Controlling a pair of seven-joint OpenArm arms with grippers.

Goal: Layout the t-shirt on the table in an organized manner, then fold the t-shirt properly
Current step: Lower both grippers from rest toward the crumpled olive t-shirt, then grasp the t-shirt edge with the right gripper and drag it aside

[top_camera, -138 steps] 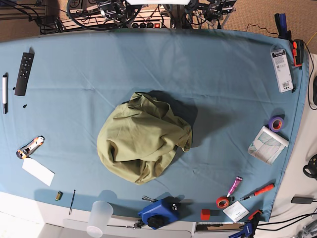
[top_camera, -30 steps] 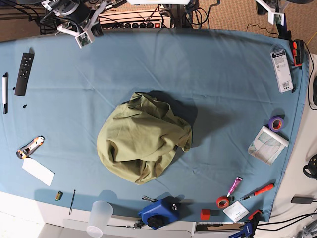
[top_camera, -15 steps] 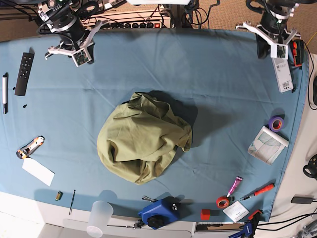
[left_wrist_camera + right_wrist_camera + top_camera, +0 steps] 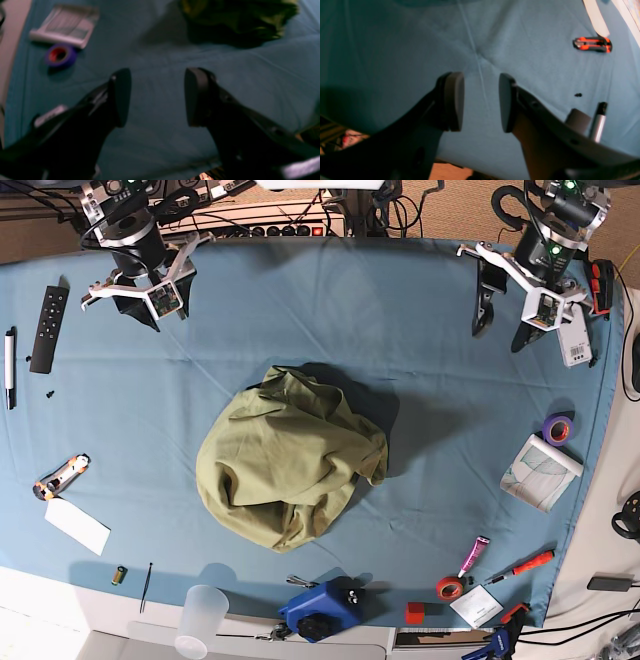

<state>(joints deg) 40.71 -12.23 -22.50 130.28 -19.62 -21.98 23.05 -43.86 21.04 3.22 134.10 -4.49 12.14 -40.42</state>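
Note:
The olive-green t-shirt (image 4: 290, 460) lies crumpled in a heap at the middle of the teal table (image 4: 420, 290). In the left wrist view the t-shirt (image 4: 237, 20) shows as a dark bunch at the top edge. My left gripper (image 4: 500, 328) hangs open over the far right of the table, well away from the shirt; the left wrist view shows the gripper (image 4: 155, 97) with only bare cloth between its fingers. My right gripper (image 4: 125, 305) is open over the far left corner, and in its wrist view the gripper (image 4: 481, 102) holds nothing.
A purple tape roll (image 4: 557, 428) and a booklet (image 4: 540, 470) lie at the right edge, a white pack (image 4: 572, 330) beside the left arm. A remote (image 4: 48, 328), pen (image 4: 10, 368) and utility knife (image 4: 62, 475) lie at the left. A cup (image 4: 200, 620) and blue tool (image 4: 320, 608) sit at the front.
Both arms have come from behind the far edge out over the table's far corners, and both grippers have opened. The t-shirt has not moved.

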